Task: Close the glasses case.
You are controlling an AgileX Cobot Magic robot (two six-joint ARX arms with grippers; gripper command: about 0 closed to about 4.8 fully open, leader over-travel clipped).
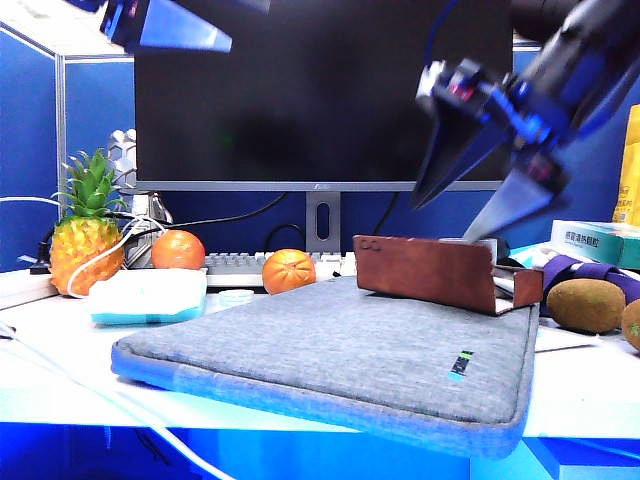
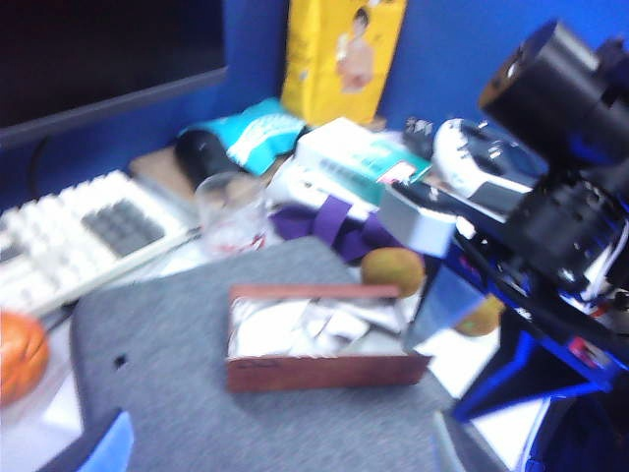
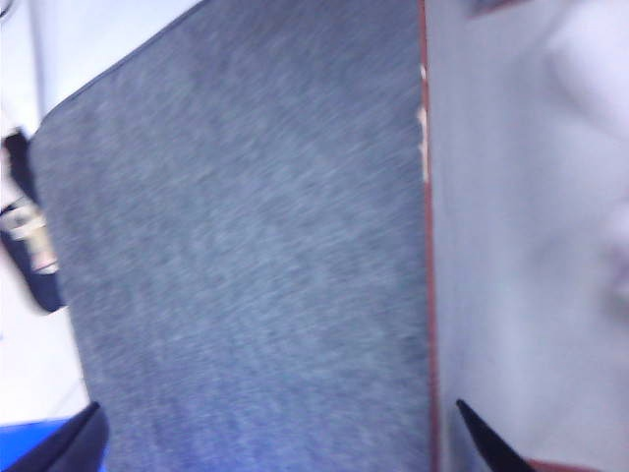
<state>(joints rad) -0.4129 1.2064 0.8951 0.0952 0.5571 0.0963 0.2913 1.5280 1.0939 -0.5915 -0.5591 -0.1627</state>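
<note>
- The right gripper [image 1: 478, 195] hangs above the far right end of the glasses case [image 1: 440, 272], its two dark, pointed fingers [image 1: 520, 205] spread wide apart and aimed downward; nothing is between them.
- One fingertip sits over the inside of the case, just behind its standing flap; whether it touches cannot be told.
- The glasses case, reddish-brown, lies open on the back right part of the grey laptop sleeve [image 1: 330, 360]. Its flap stands up on the side facing the front of the desk, with a small glasses logo at the corner.
- In the left wrist view the case [image 2: 324, 339] shows a pale lining with something crumpled and whitish inside.
- In the right wrist view the two fingertips [image 3: 491, 447] frame the sleeve [image 3: 246, 246] and the case's thin reddish edge [image 3: 428, 295], with pale lining beyond it.
- The left gripper [image 1: 175, 25] is high up, well away from the case; only part shows, so whether its fingers are apart cannot be told.
- A kiwi [image 1: 586, 305] lies just beside the case, beyond the right fingers.
</note>
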